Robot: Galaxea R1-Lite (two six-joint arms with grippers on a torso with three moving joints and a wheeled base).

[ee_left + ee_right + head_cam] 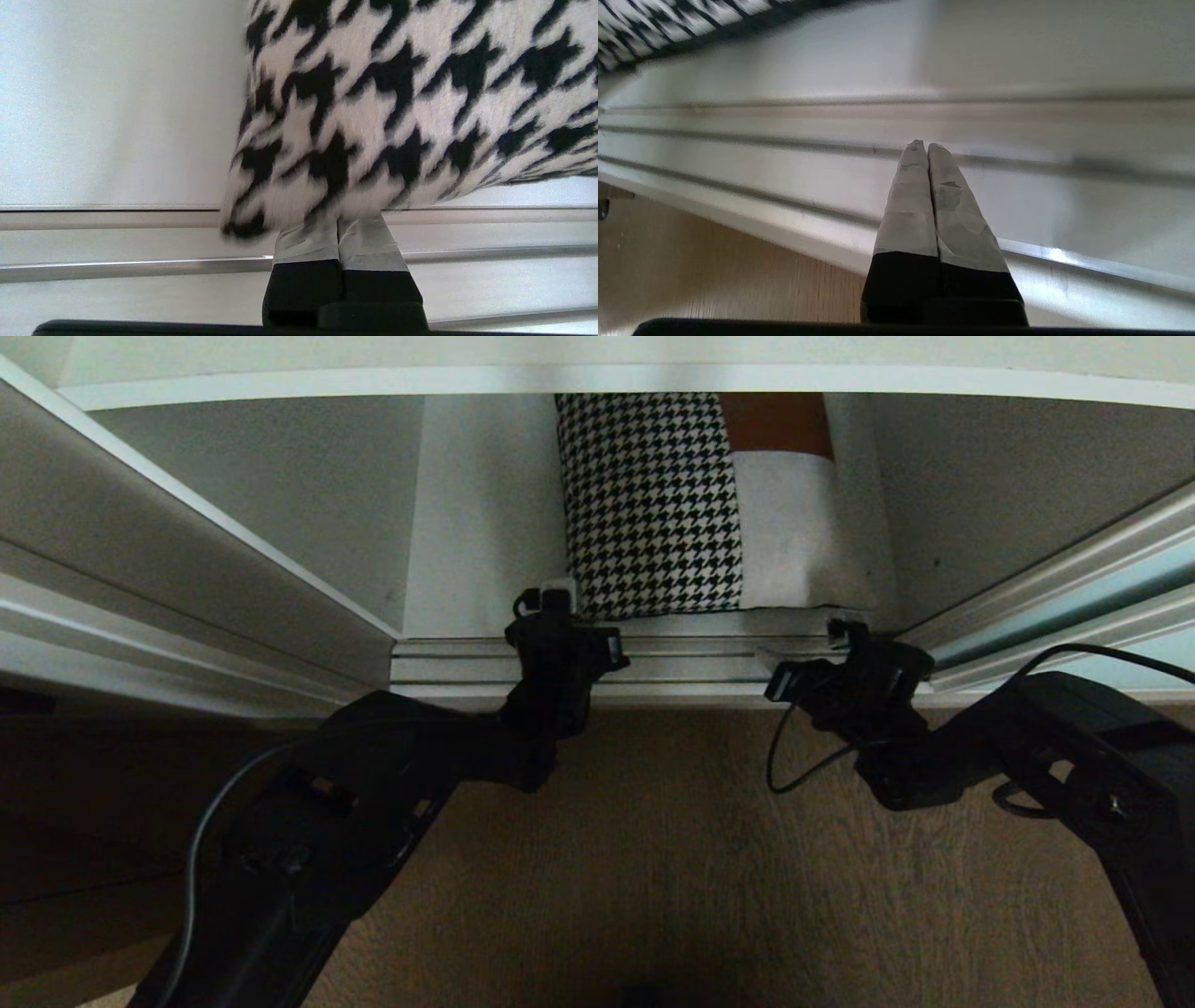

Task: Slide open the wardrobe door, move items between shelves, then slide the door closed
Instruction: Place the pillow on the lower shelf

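We bring both tools pinched empty: left tool noses under the cushion corner to lift it, right tool waits above the floor track.

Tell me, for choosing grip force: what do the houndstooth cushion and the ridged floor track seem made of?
The square black-and-white houndstooth cushion looks like soft woven or knitted fabric: fuzzy pattern edges, rounded bulging corner. The ridged silver-white floor track looks like metal, probably aluminium, satin-finished: straight thin ribs with bright highlights.
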